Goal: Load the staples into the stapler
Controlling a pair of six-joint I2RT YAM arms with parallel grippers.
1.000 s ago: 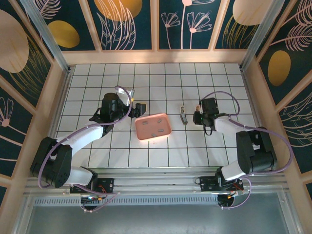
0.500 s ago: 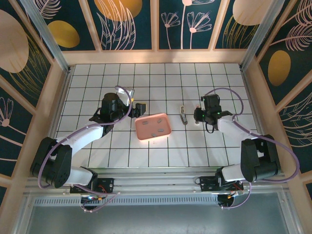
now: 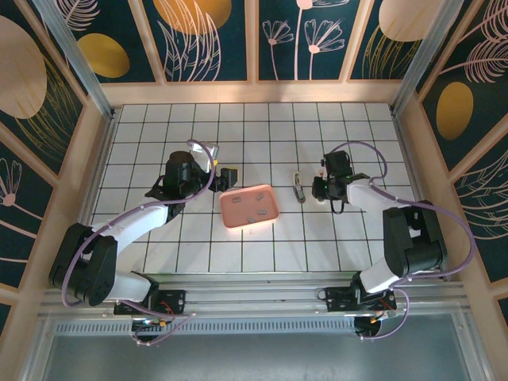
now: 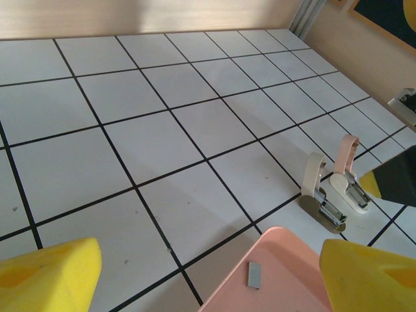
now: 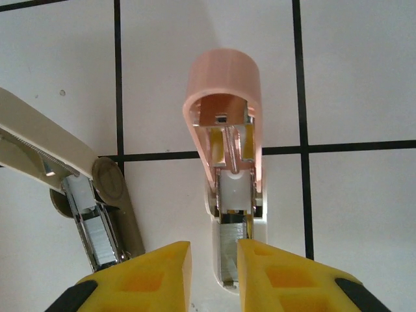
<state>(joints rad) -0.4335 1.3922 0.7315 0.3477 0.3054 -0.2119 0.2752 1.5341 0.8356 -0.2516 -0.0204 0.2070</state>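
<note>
The left gripper (image 3: 229,175) stood with its yellow fingers (image 4: 49,276) spread wide and nothing between them, just beside the far left corner of the pink tray (image 3: 232,211). Several small dark staples (image 3: 260,211) lay flat inside this tray, apart from each other, and in the left wrist view one of them lay near the tray's corner, between the two fingers. To the right of the tray, on the white tiled floor (image 4: 162,143), lay the grey stapler (image 3: 298,188), with its beige lid raised up and its metal rail uncovered. Just beside it, on its right, was a pink stapler (image 5: 227,149), also with the lid lifted. The right gripper (image 5: 214,250) was at the front end of this pink stapler. Its fingers were drawn close together, with only a narrow gap left. The white base of the pink stapler ran into this gap and partly under the right finger. Whether the fingers really pinched the base or only stood over it, I could not tell. The grey stapler lay free, near the left finger but not touched by it.
</note>
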